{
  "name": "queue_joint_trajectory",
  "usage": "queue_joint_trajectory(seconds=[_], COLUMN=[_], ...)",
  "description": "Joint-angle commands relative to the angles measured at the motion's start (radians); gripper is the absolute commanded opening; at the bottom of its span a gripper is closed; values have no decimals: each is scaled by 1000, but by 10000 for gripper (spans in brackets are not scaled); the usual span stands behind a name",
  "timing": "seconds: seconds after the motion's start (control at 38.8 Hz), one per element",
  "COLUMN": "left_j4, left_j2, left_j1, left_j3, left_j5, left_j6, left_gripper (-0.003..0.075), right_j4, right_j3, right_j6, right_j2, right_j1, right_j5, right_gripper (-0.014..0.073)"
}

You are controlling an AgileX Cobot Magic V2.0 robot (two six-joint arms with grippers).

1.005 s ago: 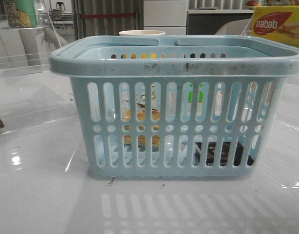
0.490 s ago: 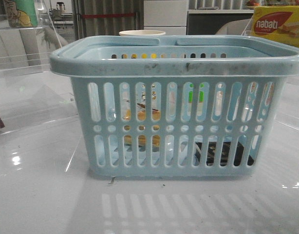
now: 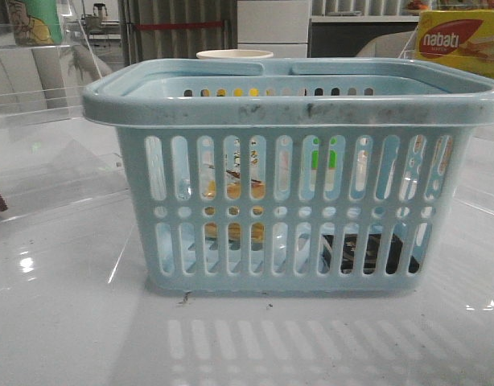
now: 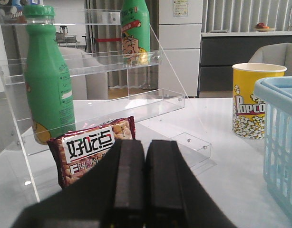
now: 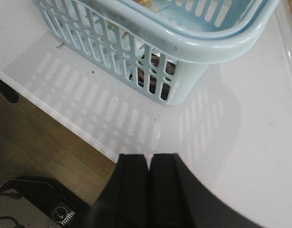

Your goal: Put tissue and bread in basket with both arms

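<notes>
We hold both grippers pressed together and empty: our left gripper [image 4: 145, 183] beside the clear acrylic shelf [image 4: 89, 61], our right gripper [image 5: 149, 190] near the table's front edge. One pale blue slotted plastic basket [image 3: 291, 108] holds one dark flat tissue pack [image 3: 368, 253] low at its right and one golden-brown bagged bread [image 3: 235, 193] at its left, so both seem delivered. Risk remains: a careless retreat by our left arm could knock one of two green bottles [image 4: 46, 80] or the one yellow popcorn cup [image 4: 250, 99].
</notes>
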Motion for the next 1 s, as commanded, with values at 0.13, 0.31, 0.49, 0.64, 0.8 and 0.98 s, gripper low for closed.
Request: queue_joint_trajectory(seconds=[0.13, 0.31, 0.49, 0.64, 0.8, 0.98], left_j4=[0, 0, 0, 0, 0, 0], left_j2=[-17, -17, -17, -17, -17, -17], left_j1=[-8, -8, -8, -8, -8, -8], left_j3=[-1, -1, -1, -1, -1, -1], left_j5=[-92, -92, -92, -92, -92, -92], left_j6=[-12, -12, -12, -12, -12, -12], left_gripper=[91, 91, 91, 91, 91, 91], right_j4=[-2, -2, -2, -2, -2, -31], right_j3=[-25, -25, -25, -25, -25, 15], right_j6=[-9, -9, -9, -9, -9, -10], right_j2=[-2, -2, -2, -2, -2, -81], right_j1=[-1, -1, -1, -1, -1, -39], right_j5=[-57, -57, -57, -57, -57, -129], right_gripper=[54, 54, 54, 54, 54, 54])
